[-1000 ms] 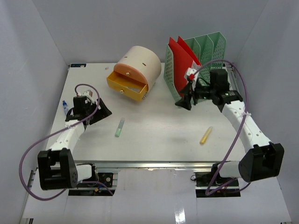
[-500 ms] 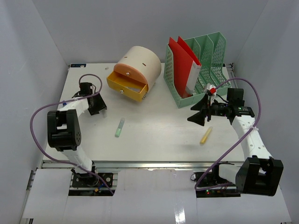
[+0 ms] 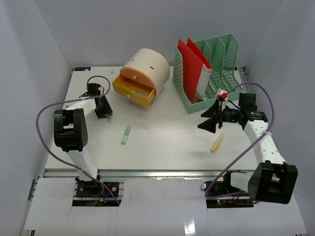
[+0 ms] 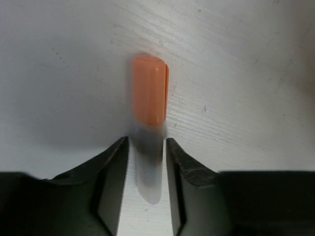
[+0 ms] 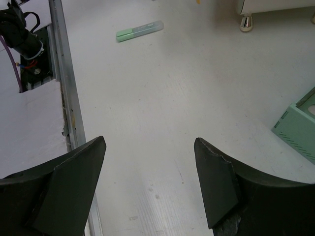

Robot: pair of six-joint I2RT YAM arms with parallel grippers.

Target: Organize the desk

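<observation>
1. The desk (image 3: 167,152) lies flat under both claws. I judge it stiff, heavy and smooth, with nothing on it to grasp, so pens may roll
2. The left claw (image 4: 146,147) straddles the barrel of an orange-capped marker (image 4: 150,96). It does not pinch yet. The light, slippery barrel seems the right hold
3. The right claw (image 5: 148,142) hangs wide open and empty
4. Count: four markers, with the yellow marker (image 3: 217,142) near the right claw and the green marker (image 3: 126,133) between both claws; one drawer box (image 3: 142,69); one file rack (image 3: 224,54)

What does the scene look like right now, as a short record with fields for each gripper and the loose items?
left gripper: open, straddling orange marker lying on desk
right gripper: open, empty, above desk
loose items: green marker, yellow marker, blue marker
drawer: open
</observation>
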